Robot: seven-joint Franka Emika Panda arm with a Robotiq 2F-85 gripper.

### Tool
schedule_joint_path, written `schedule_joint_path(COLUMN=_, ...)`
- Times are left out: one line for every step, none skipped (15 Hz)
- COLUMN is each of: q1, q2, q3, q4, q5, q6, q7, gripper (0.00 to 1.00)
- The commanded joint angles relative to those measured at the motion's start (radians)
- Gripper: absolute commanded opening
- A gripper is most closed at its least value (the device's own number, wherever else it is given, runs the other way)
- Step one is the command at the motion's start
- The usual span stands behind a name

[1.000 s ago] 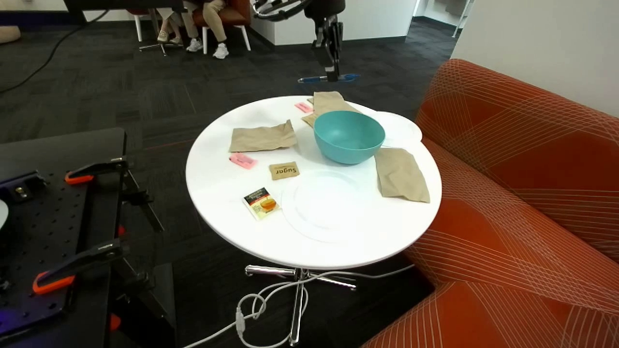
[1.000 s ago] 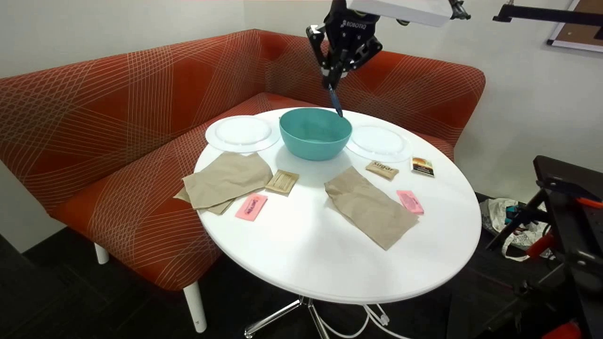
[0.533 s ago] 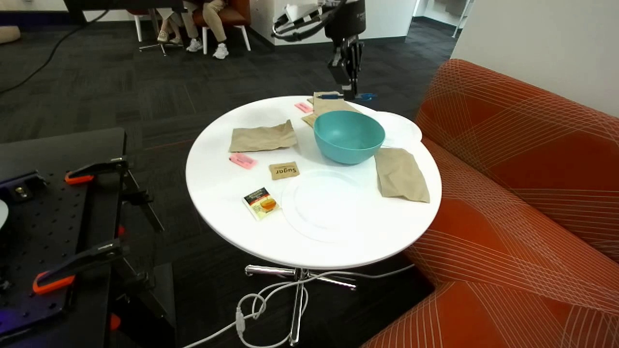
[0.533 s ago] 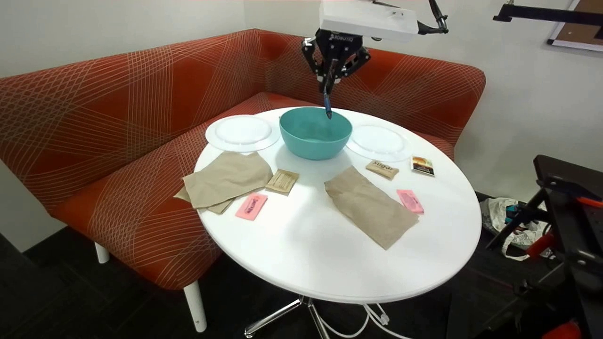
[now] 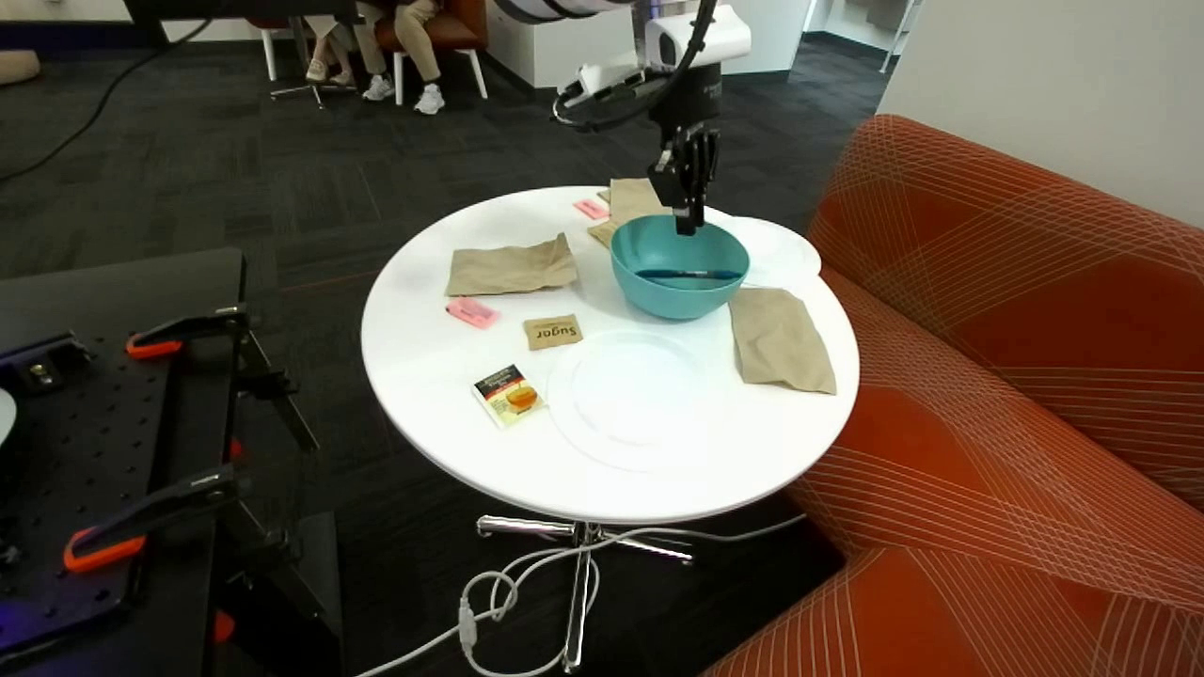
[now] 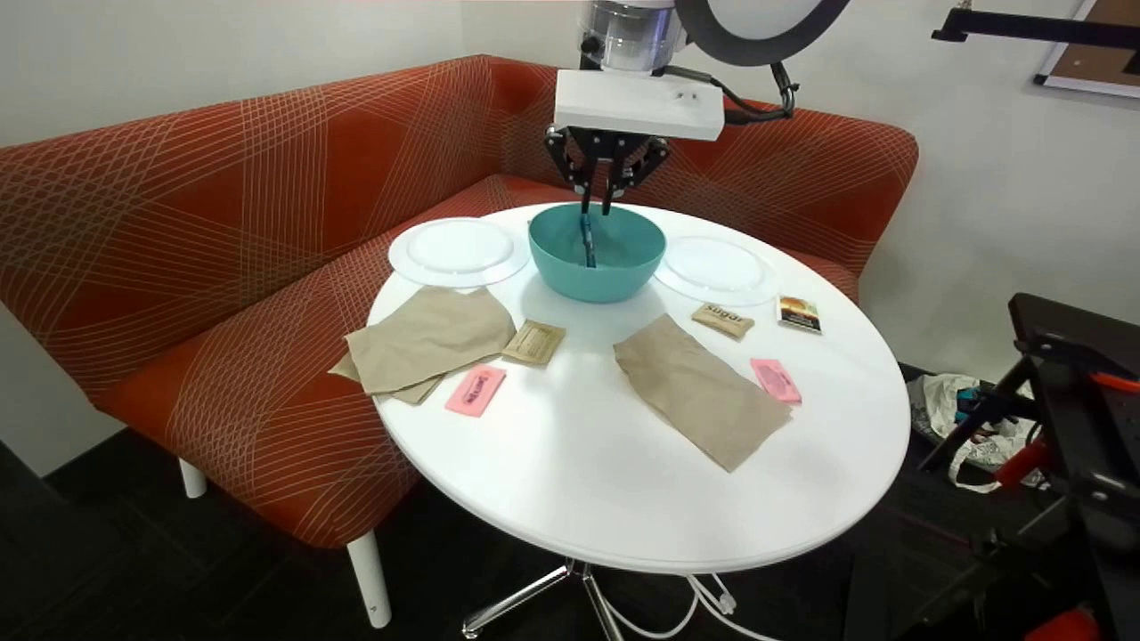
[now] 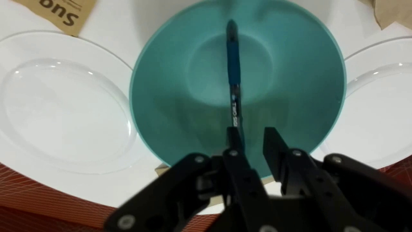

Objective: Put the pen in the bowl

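The teal bowl (image 5: 670, 299) stands on the round white table and shows in both exterior views (image 6: 595, 283) and in the wrist view (image 7: 167, 83). The slim dark blue pen lies inside the bowl in an exterior view (image 5: 691, 275), and also shows in the wrist view (image 7: 233, 64). In an exterior view the pen (image 6: 589, 242) runs down the bowl's inside. My gripper (image 7: 251, 133) is open above the bowl, its fingertips parted by a small gap with nothing between them. In the wrist view the left finger hides the pen's near end. The gripper (image 5: 689, 229) is above the pen, apart from it.
White plates (image 6: 459, 252) (image 6: 715, 270) lie on both sides of the bowl. Brown napkins (image 6: 704, 392), pink packets (image 6: 476, 391), a sugar packet (image 5: 553, 332) and a tea packet (image 5: 509, 396) lie on the table. A red sofa (image 5: 988, 395) borders the table.
The gripper has moved down over the bowl and has opened. The pen, held between the fingers before, now lies in the bowl.
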State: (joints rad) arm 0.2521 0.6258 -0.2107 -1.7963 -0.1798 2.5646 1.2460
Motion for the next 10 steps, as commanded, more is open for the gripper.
schedule_joint_path(q1=0.009, q2=0.026, q3=-0.015, q4=0.057, q5=-0.011, q6=-0.054, q7=0.036, gripper=0.56)
schedule_joint_path(q1=0.008, q2=0.029, q3=-0.015, q4=0.061, q5=-0.011, q6=-0.057, q7=0.036, gripper=0.64)
schedule_joint_path(q1=0.008, q2=0.030, q3=-0.017, q4=0.065, q5=-0.011, q6=-0.061, q7=0.036, gripper=0.71)
schedule_joint_path(q1=0.008, q2=0.030, q3=-0.017, q4=0.067, q5=-0.011, q6=-0.063, q7=0.036, gripper=0.80)
schedule_joint_path(q1=0.007, q2=0.030, q3=-0.017, q4=0.069, q5=-0.011, q6=-0.065, q7=0.036, gripper=0.86)
schedule_joint_path(q1=0.007, q2=0.030, q3=-0.018, q4=0.070, q5=-0.012, q6=-0.066, q7=0.036, gripper=0.93)
schedule_joint_path(q1=0.007, q2=0.030, q3=-0.018, q4=0.071, q5=-0.012, q6=-0.069, q7=0.035, gripper=0.99)
schedule_joint_path(q1=0.008, q2=0.030, q3=-0.020, q4=0.072, q5=-0.014, q6=-0.071, q7=0.037, gripper=1.00)
schedule_joint_path(q1=0.009, q2=0.030, q3=-0.021, q4=0.074, q5=-0.015, q6=-0.073, q7=0.038, gripper=1.00)
schedule_joint_path(q1=0.009, q2=0.029, q3=-0.021, q4=0.074, q5=-0.015, q6=-0.072, q7=0.039, gripper=1.00)
